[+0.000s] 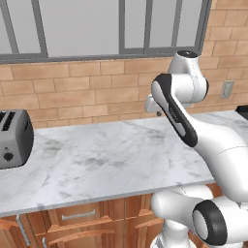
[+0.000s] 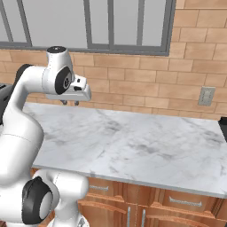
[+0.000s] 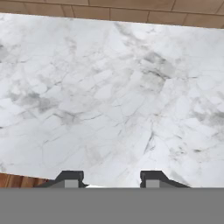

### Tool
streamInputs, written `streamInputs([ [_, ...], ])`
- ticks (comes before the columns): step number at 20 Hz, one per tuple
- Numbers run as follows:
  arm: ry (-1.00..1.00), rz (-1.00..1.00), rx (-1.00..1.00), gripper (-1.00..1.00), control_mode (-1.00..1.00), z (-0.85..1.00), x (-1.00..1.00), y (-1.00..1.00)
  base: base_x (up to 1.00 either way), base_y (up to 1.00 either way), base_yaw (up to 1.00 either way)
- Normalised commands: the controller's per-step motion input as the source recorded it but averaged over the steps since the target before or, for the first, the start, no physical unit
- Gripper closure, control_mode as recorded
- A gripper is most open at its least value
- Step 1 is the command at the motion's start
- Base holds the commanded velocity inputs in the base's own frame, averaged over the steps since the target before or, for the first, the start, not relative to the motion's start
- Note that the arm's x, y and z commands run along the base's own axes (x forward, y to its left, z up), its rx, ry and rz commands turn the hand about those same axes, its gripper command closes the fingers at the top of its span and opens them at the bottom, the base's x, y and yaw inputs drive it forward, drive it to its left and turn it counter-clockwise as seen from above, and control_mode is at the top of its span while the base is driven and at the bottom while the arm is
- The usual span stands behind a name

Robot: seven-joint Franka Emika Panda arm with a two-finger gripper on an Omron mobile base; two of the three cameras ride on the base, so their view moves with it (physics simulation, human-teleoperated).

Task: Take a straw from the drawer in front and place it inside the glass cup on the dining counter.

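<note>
My gripper (image 2: pixel 70 103) hangs high over the front edge of the brick-backed marble worktop (image 2: pixel 133 146), pointing down. In the hand view its two fingertips (image 3: pixel 70 178) stand apart over bare marble, so the gripper (image 3: pixel 111 177) is open and holds nothing. In the left base view the hand (image 1: pixel 151 104) is partly hidden behind the arm's forearm. Below the worktop edge, a brown wooden drawer (image 1: pixel 77 214) with a horizontal silver handle is shut; two more such drawer fronts (image 2: pixel 99 188) sit below the edge in the right base view. The straw, the glass cup and the dining counter are out of view.
A grey toaster (image 1: pixel 14 138) stands at the worktop's left end. A brick wall (image 1: pixel 87 92) with a window above backs the counter, with a wall outlet (image 2: pixel 206 95) at the right. A dark object (image 2: pixel 224 126) shows at the right edge. Cabinet doors (image 2: pixel 135 217) are below.
</note>
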Motion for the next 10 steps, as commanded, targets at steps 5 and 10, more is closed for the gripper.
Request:
streamInputs([
  [5,0.00,0.00,0.00,-1.00,1.00,0.00,0.00,0.00,0.00,0.00,0.00],
  [10,0.00,0.00,0.00,-1.00,1.00,0.00,0.00,0.00,0.00,0.00,0.00],
])
